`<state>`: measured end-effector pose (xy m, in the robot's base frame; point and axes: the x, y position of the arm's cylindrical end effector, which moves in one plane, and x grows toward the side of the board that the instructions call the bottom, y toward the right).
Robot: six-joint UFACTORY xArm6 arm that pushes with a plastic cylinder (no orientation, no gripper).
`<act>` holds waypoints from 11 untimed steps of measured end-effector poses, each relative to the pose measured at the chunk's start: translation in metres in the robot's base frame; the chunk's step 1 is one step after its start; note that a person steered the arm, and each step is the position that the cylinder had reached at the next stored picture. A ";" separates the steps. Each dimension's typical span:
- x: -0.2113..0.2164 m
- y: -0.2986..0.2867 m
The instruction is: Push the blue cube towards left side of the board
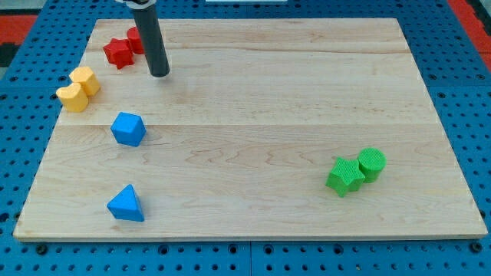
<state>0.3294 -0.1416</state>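
The blue cube (127, 129) sits on the wooden board (261, 100) at the view's left, a little above the middle height. My tip (159, 74) is the lower end of a dark rod coming down from the view's top left. It stands above and slightly right of the blue cube, apart from it. A blue triangular block (126, 204) lies below the cube near the board's bottom left.
Two red blocks, a star (117, 52) and another (136, 40) partly behind the rod, sit at the top left. Two yellow blocks (78, 88) touch at the left edge. A green star (344, 176) and green cylinder (371, 163) touch at the lower right.
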 end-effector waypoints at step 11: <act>0.162 -0.005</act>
